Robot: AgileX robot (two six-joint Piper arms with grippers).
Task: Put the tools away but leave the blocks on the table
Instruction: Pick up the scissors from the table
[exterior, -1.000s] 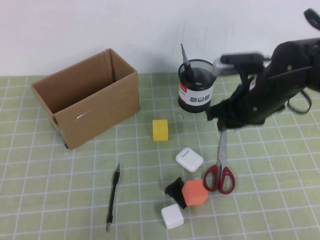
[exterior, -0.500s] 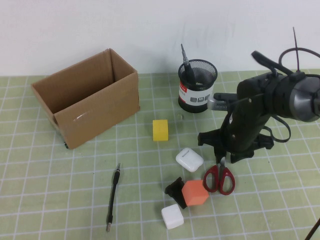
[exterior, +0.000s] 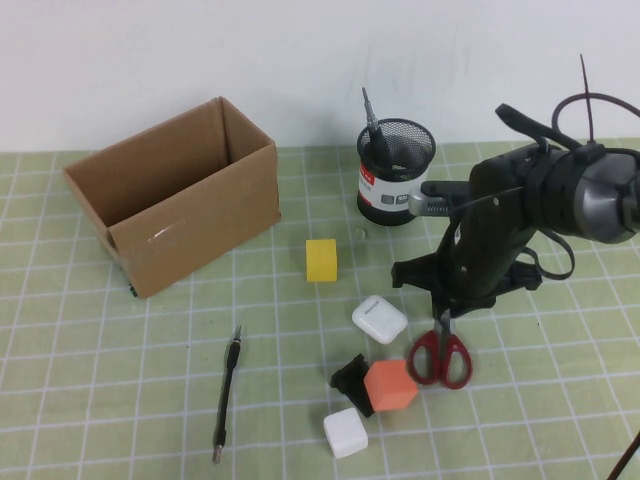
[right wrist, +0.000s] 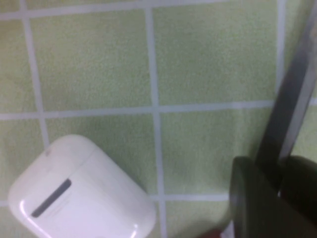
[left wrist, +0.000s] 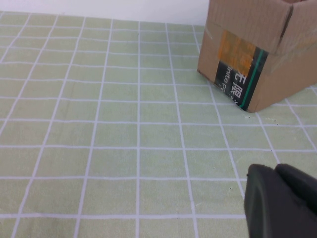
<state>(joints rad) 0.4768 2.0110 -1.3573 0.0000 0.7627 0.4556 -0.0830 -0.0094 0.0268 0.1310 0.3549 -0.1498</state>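
Steel blades of the scissors [exterior: 444, 322] sit between the closing fingers of the right gripper [exterior: 443, 313]; grip not confirmed. Thin blades may slip or pivot, knocking the white block [exterior: 379, 319] just beside. Left gripper [left wrist: 277, 201] stays shut, parked near the cardboard box [left wrist: 257, 49].

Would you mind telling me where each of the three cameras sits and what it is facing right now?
High view: raised on the robot's side, angled down at the table; the right arm shows, right gripper over the scissors.
Left wrist view: low over the mat, facing the cardboard box; the left gripper shows.
Right wrist view: straight down at the white case and scissor blades, its fingers closing around the blades.
Shared: high and right wrist views both show scissors and white case.
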